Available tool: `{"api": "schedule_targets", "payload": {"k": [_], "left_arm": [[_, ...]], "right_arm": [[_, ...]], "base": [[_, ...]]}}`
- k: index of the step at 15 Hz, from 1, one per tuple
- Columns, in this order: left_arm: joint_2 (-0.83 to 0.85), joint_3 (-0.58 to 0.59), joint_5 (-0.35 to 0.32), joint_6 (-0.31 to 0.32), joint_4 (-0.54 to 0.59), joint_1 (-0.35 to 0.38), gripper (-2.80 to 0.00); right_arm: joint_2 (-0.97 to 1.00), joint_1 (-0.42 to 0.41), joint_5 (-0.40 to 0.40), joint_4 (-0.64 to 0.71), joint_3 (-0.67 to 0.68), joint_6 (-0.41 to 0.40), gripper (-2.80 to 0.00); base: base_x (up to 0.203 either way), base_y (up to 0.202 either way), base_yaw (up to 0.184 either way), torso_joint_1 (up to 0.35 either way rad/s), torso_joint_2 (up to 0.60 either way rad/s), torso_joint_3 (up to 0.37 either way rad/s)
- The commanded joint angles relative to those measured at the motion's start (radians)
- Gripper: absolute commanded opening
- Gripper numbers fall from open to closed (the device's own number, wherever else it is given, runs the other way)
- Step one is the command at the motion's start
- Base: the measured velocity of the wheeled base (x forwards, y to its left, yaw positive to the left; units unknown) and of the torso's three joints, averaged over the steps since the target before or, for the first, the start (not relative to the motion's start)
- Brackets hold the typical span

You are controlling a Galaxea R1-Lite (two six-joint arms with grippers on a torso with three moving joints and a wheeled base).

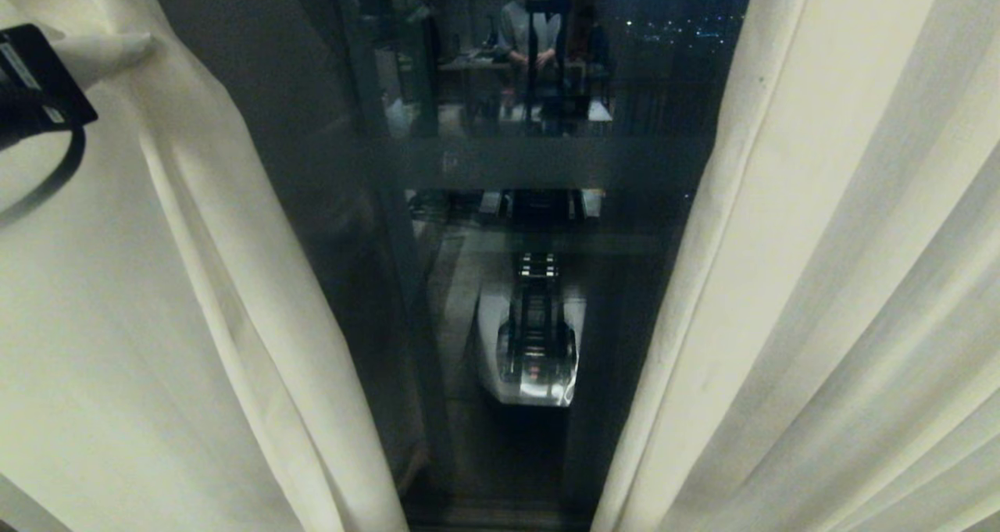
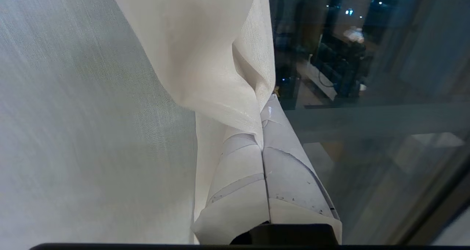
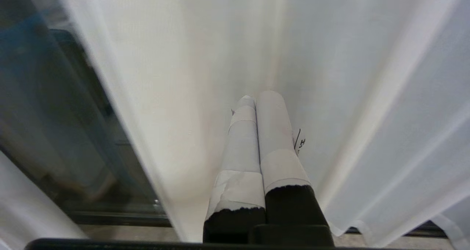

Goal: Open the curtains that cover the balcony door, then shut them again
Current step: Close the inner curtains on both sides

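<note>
The curtains point(image 1: 820, 282) hang parted, baring the balcony door point(image 1: 516, 173) between them, with the left gripper point(image 2: 262, 140), jaws pinching the left panel's edge, seemingly to drag it, while the right gripper point(image 3: 259, 107) moves, jaws pressed together.

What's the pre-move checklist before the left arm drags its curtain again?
1. Left gripper shut on the left curtain edge: ok, fabric is pinched between the closed fingers.
2. Right gripper clear of fabric: cannot tell; shut, tips close against the right curtain, nothing held.
3. Curtains parted: ok, a gap shows the balcony door.
4. Fully open: not ok, both panels cover the glass at the sides.
5. Crossbar clear of the left gripper: ok, glass lies beyond the fingers.
6. Fabric snagged on the left arm: cannot tell.
</note>
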Motion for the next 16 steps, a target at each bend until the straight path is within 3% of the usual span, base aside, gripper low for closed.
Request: {"api": "schedule_targets", "payload": {"k": [1, 16], "left_arm": [[0.0, -0.001, -0.001, -0.001, -0.002, -0.002, -2.8], [-0.052, 0.012, -0.001, -0.001, 0.014, -0.006, -2.8]], "right_arm": [[0.002, 0.001, 0.0, 0.0, 0.0, 0.0, -2.8], [0.002, 0.001, 0.0, 0.0, 0.0, 0.0, -2.8]], "base": [[0.0, -0.19, 0.002, 0.007, -0.01, 0.002], [0.0, -0.191, 0.002, 0.002, 0.0, 0.002]]}}
